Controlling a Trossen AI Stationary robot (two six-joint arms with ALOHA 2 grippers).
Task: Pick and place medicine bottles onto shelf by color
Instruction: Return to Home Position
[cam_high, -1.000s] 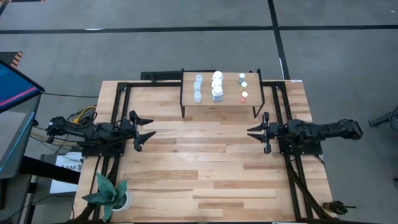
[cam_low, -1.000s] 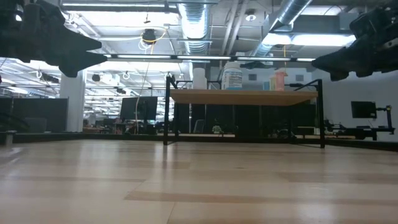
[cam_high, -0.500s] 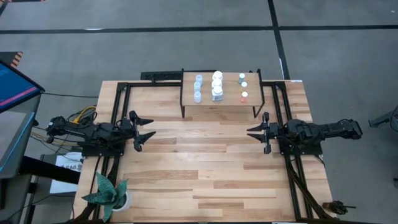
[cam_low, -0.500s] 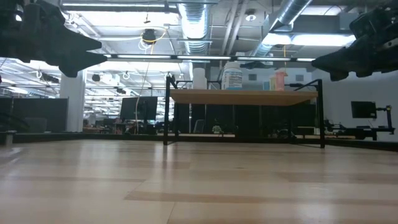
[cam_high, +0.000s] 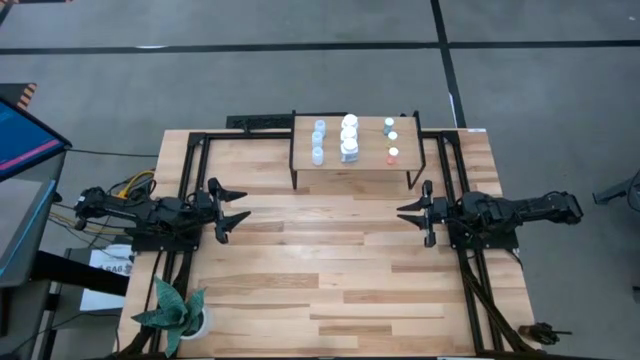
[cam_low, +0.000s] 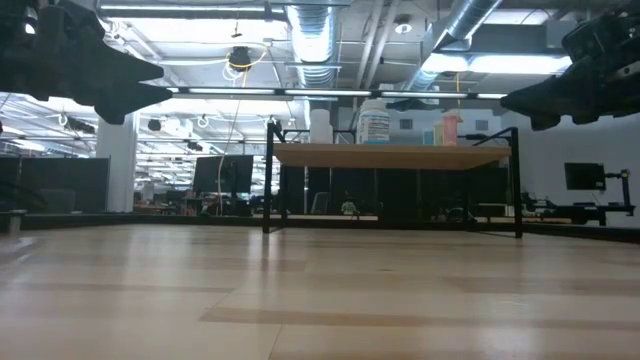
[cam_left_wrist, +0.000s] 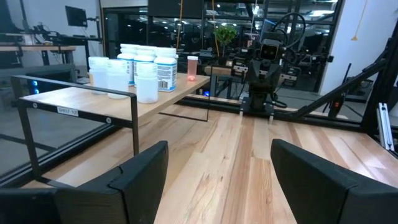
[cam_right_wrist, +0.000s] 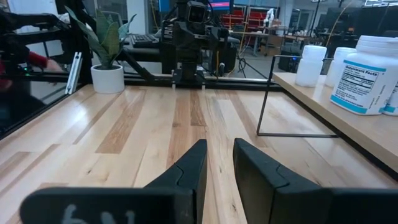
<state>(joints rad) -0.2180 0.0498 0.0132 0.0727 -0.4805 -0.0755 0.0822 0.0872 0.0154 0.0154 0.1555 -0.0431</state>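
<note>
Nine medicine bottles (cam_high: 349, 138) noted on shelf (cam_high: 368, 162), upper centre of high view, in three type-sorted columns. Left gripper (cam_high: 242, 203) at mid-left, wide and empty; right gripper (cam_high: 405, 211) at mid-right, narrow gap, empty. Sorting judged complete; both arms still. Next: probably just parking both arms clear of shelf.

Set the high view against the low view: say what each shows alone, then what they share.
Only the high view shows the potted plant on the left arm's side of the table, and the bottles on the shelf sorted in three rows: white-capped translucent bottles, big white bottles, small mixed-colour bottles. Only the low view shows the ceiling ducts and the open space under the shelf. Both show the shelf with bottles on it, and the left gripper, open, and right gripper, nearly shut, both empty, clear of the shelf.
</note>
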